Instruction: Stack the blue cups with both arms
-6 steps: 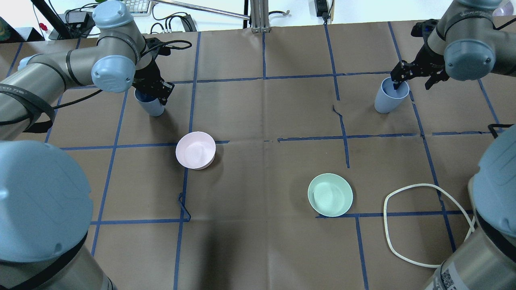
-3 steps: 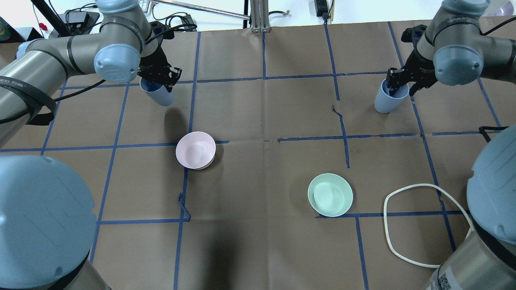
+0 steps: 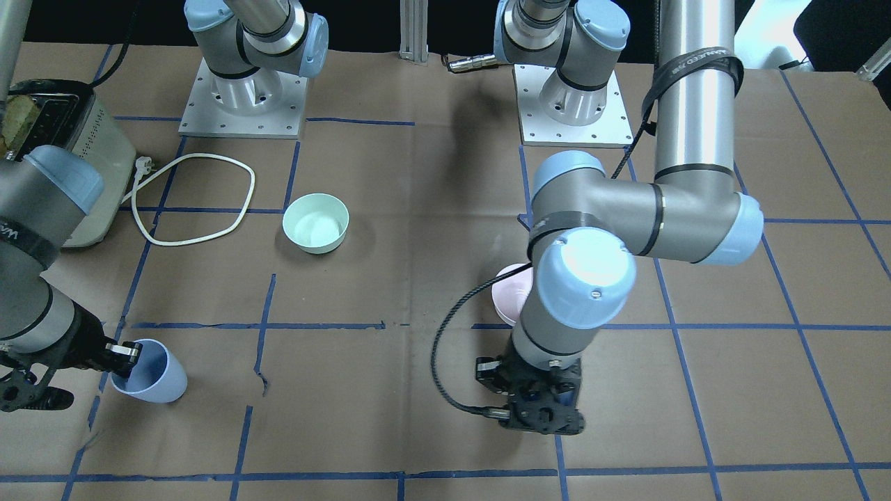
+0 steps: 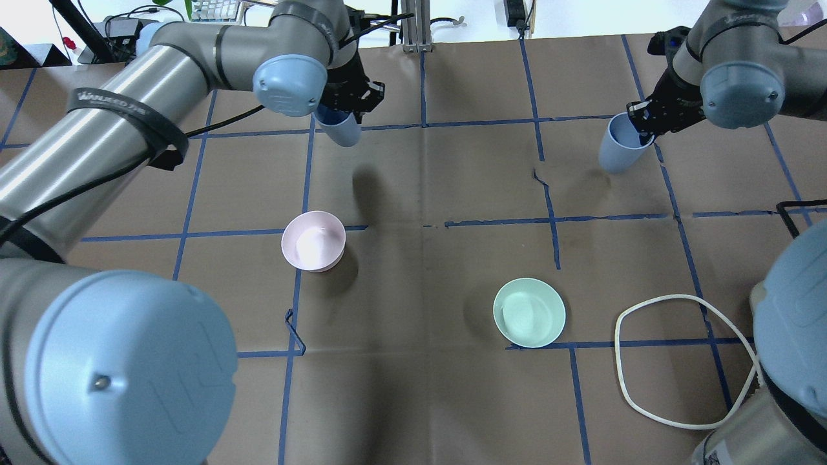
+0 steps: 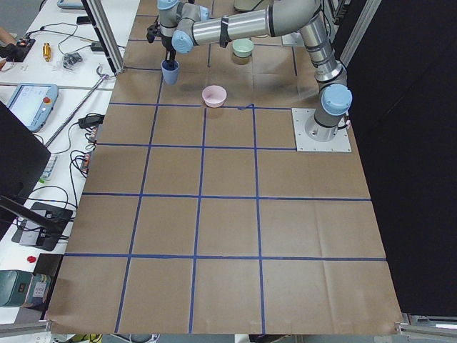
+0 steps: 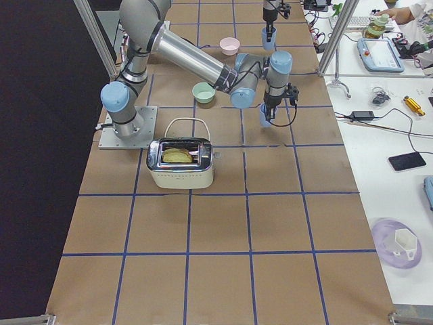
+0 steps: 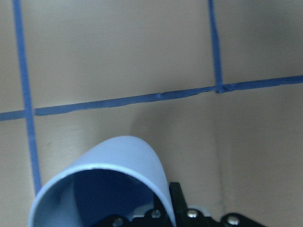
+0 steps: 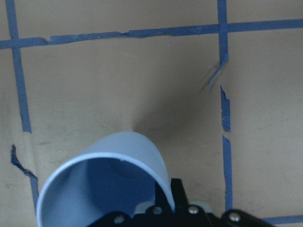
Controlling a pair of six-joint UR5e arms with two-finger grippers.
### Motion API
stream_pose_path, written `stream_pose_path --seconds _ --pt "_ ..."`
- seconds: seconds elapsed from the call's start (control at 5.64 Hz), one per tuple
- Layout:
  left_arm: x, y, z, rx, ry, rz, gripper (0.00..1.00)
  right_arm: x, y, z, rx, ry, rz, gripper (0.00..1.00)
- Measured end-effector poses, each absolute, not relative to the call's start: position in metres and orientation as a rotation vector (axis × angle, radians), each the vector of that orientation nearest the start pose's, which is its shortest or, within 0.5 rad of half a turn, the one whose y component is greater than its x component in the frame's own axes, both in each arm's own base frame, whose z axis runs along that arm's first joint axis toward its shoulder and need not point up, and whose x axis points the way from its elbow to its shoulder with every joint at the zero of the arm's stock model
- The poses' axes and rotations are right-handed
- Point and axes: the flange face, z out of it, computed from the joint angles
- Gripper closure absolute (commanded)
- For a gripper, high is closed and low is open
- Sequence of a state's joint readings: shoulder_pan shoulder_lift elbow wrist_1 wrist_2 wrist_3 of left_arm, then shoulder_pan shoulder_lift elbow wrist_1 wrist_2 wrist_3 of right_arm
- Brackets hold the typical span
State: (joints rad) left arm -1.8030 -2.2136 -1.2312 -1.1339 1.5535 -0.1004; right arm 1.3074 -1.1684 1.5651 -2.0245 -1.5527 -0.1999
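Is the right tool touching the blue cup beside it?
Touching. In the right wrist view the right tool grips the rim of the right blue cup, with no gap.

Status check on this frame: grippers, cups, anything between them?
Left gripper shut on left blue cup, held off the table. Right gripper shut on right blue cup, tilted. Cups apart, unstacked. Pink bowl, mint-green bowl nearer the robot, not between them.
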Motion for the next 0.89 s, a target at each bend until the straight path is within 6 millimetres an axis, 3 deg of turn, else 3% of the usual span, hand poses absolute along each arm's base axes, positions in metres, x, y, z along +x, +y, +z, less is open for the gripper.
stream_pose_path --seconds 0.18,0.35,0.53,0.71,0.89 --pt "-0.342 -0.680 0.292 0.281 3.177 -0.190 0.94 -0.029 -0.633 0.358 0.095 3.135 -0.102 0.92" --pt "-0.366 -0.670 0.279 0.330 3.175 -0.146 0.94 -0.018 -0.617 0.405 0.078 3.134 -0.092 0.92" --pt "-0.375 -0.663 0.266 0.352 3.172 -0.096 0.94 -0.007 -0.602 0.442 0.059 3.132 -0.062 0.92" --pt "-0.383 -0.656 0.255 0.370 3.177 -0.052 0.43 -0.001 -0.591 0.463 0.049 3.128 -0.030 0.92" --pt "-0.389 -0.648 0.249 0.387 3.184 -0.022 0.02 0.001 -0.587 0.466 0.041 3.125 -0.012 0.92"
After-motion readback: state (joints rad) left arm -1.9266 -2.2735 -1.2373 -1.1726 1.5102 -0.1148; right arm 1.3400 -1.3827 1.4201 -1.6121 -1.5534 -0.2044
